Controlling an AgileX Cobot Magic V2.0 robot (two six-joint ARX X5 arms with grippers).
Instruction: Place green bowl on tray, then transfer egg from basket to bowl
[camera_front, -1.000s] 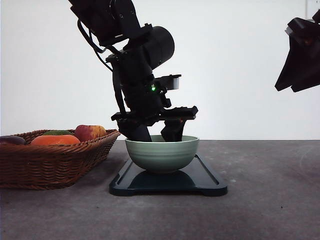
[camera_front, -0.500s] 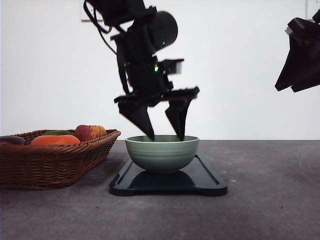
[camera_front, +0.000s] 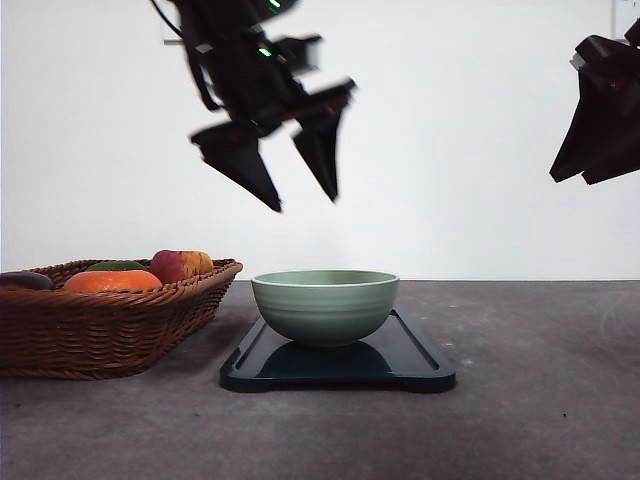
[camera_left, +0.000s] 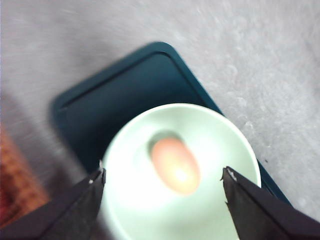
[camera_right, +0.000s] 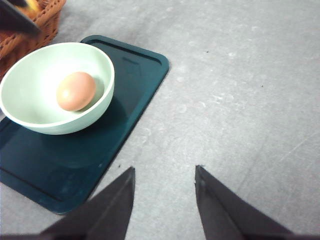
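Note:
The green bowl (camera_front: 325, 304) stands on the dark tray (camera_front: 410, 358) at the middle of the table. A tan egg (camera_right: 75, 91) lies inside the green bowl (camera_right: 55, 90), also visible as the egg (camera_left: 175, 166) in the left wrist view. My left gripper (camera_front: 304, 198) hangs open and empty well above the bowl, blurred by motion. High at the right, my right gripper (camera_right: 165, 177) is open and empty over bare table beside the tray (camera_right: 130, 100). The wicker basket (camera_front: 110, 325) sits at the left.
The basket holds an orange item (camera_front: 110, 281), a reddish fruit (camera_front: 178, 265) and a dark item (camera_front: 22, 281) at its left end. Grey tabletop (camera_front: 540, 380) spreads to the right of the tray and in front of it. A white wall stands behind.
My left gripper has risen from inside the bowl to well above it and shifted slightly left, jaws open. The bowl, tray, basket and right arm have stayed put.

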